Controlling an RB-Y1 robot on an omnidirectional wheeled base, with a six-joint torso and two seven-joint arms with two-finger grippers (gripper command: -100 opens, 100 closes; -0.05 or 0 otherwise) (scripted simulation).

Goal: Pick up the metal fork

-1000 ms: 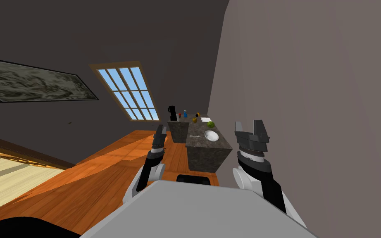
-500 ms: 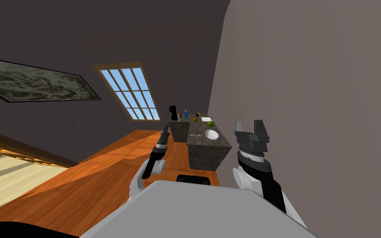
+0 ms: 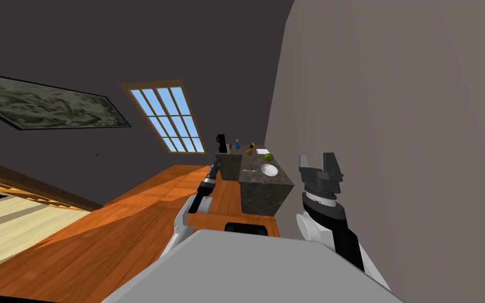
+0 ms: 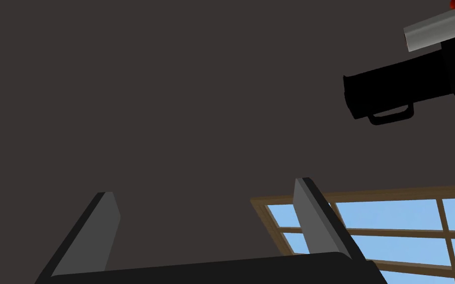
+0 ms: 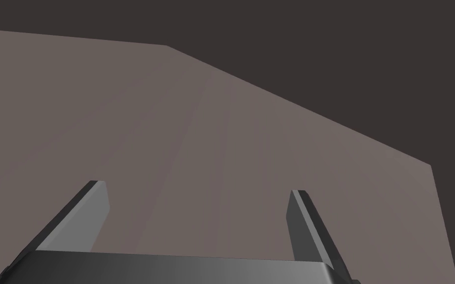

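Left gripper (image 4: 204, 190): two thin, flat, light grey blade fingers stand spread about a third of the wrist view's width apart, with nothing between them. In the head view the left arm is held out straight beside the near corner of the dark, speckled stone-look counter (image 3: 261, 195), an L-shaped block with square edges standing on an orange plank floor (image 3: 147, 210). The thin, pale fork (image 3: 249, 171) lies flat on the countertop at the nine o'clock side of a round white bowl (image 3: 269, 170), near it but apart, and clear of both grippers; it shows as a small sliver, so its material and tines cannot be made out. At the bowl's twelve o'clock sits a round green object (image 3: 268, 157). Beyond that lies a flat white rectangular item (image 3: 262, 151), with a small amber jar-like item (image 3: 248, 152) beside it. On the far leg of the counter stand a small blue bottle (image 3: 236, 144), a small red item (image 3: 229, 146) and a matt black cylindrical jug (image 3: 220, 143). The left wrist view shows the jug's loop handle and smooth dark body — the jug is well apart from the fingers. Right gripper (image 5: 198, 190): held up at the robot's right beside a plain wall, its blade fingers parted just as widely — nothing held.
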